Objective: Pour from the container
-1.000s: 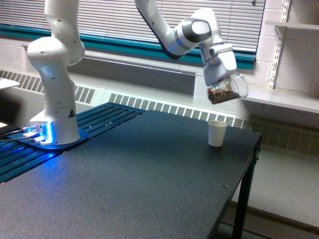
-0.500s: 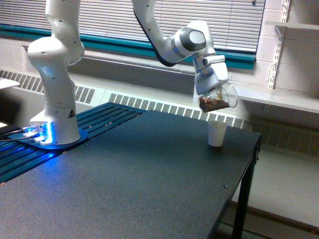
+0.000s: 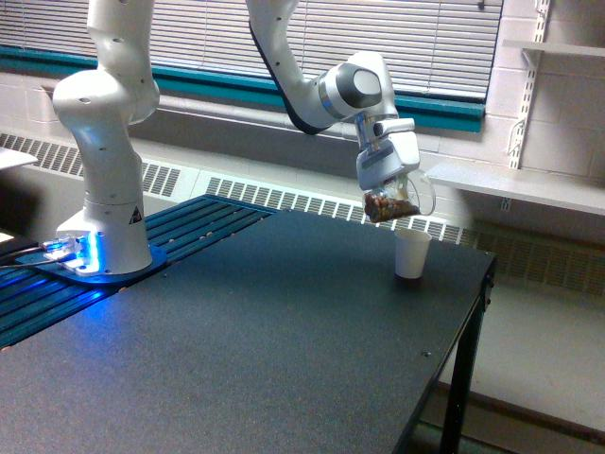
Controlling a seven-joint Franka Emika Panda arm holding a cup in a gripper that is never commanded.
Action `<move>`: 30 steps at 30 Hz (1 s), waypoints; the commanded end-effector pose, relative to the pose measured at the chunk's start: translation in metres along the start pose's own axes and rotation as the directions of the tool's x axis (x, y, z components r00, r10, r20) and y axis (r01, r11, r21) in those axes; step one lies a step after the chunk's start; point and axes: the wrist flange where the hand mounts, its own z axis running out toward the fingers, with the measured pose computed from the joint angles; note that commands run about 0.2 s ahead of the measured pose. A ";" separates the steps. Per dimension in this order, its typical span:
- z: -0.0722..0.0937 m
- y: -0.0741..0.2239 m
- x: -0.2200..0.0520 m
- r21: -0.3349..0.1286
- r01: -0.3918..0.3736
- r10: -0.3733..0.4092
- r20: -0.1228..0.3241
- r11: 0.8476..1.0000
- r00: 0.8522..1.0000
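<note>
The claw (image 3: 386,180) is clamped on the clear plastic handled jug of brown crumbs (image 3: 392,203). It hangs tilted just above the small white paper cup (image 3: 411,253), slightly toward the exterior view's left.

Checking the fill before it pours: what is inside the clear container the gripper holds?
Brown crumbly bits show through the wall of the container, gathered low. The gripper covers its upper part, so the rest is hidden.

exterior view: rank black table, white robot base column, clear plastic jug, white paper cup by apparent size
1. Black matte table, largest by far.
2. White robot base column, though it stands nearer the camera, which inflates it.
3. Clear plastic jug with brown bits, held by the gripper.
4. Small white paper cup; close to the jug, so that ranking is unsure.
</note>
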 end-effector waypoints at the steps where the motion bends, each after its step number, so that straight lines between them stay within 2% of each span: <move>1: 0.002 -0.011 -0.010 -0.010 0.012 -0.012 0.002 1.000 1.000; 17: 0.012 -0.025 -0.022 -0.042 0.070 -0.069 0.018 0.997 0.997; 30: 0.014 -0.028 -0.017 -0.090 0.123 -0.121 0.022 0.988 0.992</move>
